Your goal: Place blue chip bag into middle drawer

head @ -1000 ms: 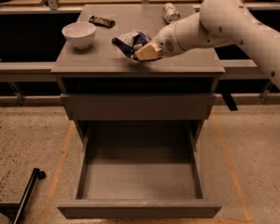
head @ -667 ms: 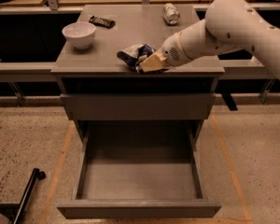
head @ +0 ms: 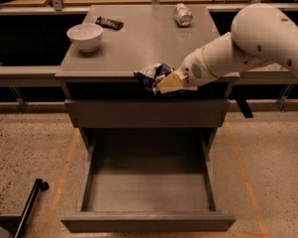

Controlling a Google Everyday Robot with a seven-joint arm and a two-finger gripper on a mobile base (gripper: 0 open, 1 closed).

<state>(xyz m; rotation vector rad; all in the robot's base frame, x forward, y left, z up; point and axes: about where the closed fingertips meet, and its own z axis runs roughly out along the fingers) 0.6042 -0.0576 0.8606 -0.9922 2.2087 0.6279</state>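
My gripper is shut on the blue chip bag, a crumpled dark blue foil bag with white panels. It holds the bag at the front edge of the cabinet top, just past it, above the upper drawer front. The white arm reaches in from the right. The middle drawer is pulled out wide below, a grey box with nothing visible inside. The bag hangs well above the drawer's back part.
On the cabinet top stand a white bowl at the left, a small black bar behind it, and a silver can lying at the back right. The upper drawer front is closed. A black pole lies on the floor at left.
My gripper has carried the blue chip bag forward from the middle of the cabinet top to its front edge and a little lower.
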